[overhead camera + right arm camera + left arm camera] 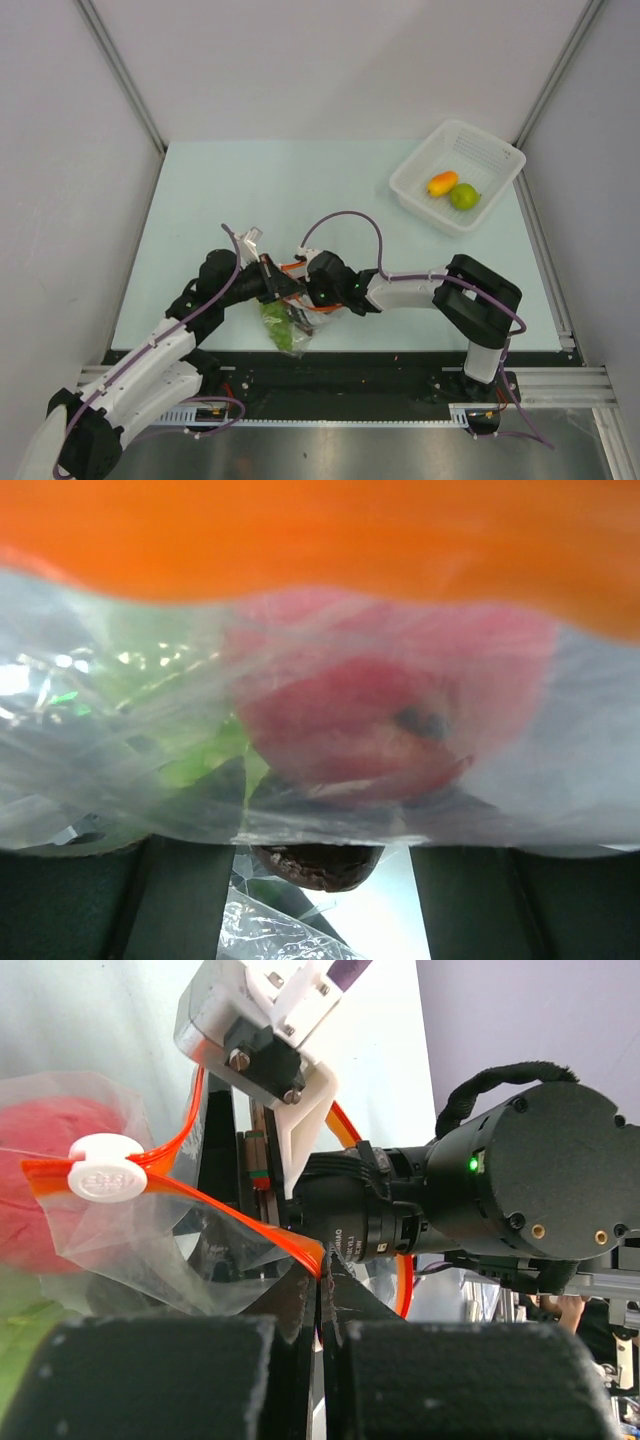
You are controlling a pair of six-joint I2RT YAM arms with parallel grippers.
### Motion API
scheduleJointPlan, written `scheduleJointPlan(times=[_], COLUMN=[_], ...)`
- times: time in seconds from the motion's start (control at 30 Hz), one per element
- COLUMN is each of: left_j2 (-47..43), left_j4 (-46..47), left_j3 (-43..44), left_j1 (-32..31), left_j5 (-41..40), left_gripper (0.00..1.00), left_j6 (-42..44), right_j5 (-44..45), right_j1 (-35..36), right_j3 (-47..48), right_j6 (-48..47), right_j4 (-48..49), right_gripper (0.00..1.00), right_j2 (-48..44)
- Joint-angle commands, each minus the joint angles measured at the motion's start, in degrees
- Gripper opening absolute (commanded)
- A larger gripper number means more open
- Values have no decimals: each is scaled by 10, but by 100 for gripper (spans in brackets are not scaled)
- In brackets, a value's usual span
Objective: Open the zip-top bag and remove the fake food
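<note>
The clear zip-top bag (288, 326) hangs between the two grippers near the table's front edge. My left gripper (268, 279) (325, 1282) is shut on the bag's orange-red zip strip (250, 1222), to the right of the white slider (106, 1169). A red apple (35, 1195) (350, 730) and green fake food (175, 730) show through the film. My right gripper (298, 291) (320, 885) reaches into the bag through its open mouth, jaws wide apart, with the film (560, 780) draped across them. An orange-yellow oval fruit (441, 183) and a green round fruit (464, 196) lie in the basket.
A white mesh basket (487, 152) sits at the far right of the pale table (250, 190). Grey walls close in both sides. The right arm's black wrist (525, 1170) is close in front of the left gripper.
</note>
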Motion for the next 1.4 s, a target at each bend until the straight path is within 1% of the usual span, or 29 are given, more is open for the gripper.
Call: scheduleJointPlan(times=[0.0, 0.07, 0.13, 0.17, 0.23, 0.27, 0.33, 0.37, 0.43, 0.67, 0.9, 1.1, 1.37], left_j2=[-12, -14, -13, -13, -12, -13, -16, -15, -15, -24, -34, -43, -31], left_j4=[18, 16, 18, 20, 18, 17, 15, 16, 14, 11, 5, -18, -9], left_j3=[2, 2, 0, 0, 4, 5, 7, 7, 11, 7, 7, 22, 19], left_j1=[2, 1, 2, 2, 2, 2, 2, 1, 1, 2, 2, 2, 2], left_j5=[-5, -9, -8, -5, -3, -4, -7, -7, -2, -1, 4, -10, -6], left_gripper=[0, 0, 0, 0, 0, 0, 0, 0, 0, 0, 0, 0, 0], left_j6=[3, 4, 2, 1, 3, 4, 4, 4, 4, 2, 0, 11, 8], right_j5=[15, 18, 24, 27, 36, 39, 47, 49, 61, 100, 94, 85, 93], right_j1=[20, 22, 22, 22, 22, 22, 22, 22, 21, 5, -36, -50, -62], right_j3=[7, 7, 8, 9, 11, 13, 21, 24, 37, 65, 86, 87, 95], right_j6=[-12, -13, -15, -17, -17, -17, -21, -24, -30, -46, -54, -55, -61], right_j4=[-8, -12, -19, -24, -26, -27, -30, -33, -50, -66, -71, -79, -102], right_gripper=[68, 66, 62, 58, 53, 48, 44, 38, 35, 35, 35, 35, 35], right_j2=[5, 1, -9, -15, -32, -39, -53, -65, -76, -142, -173, -195, -271])
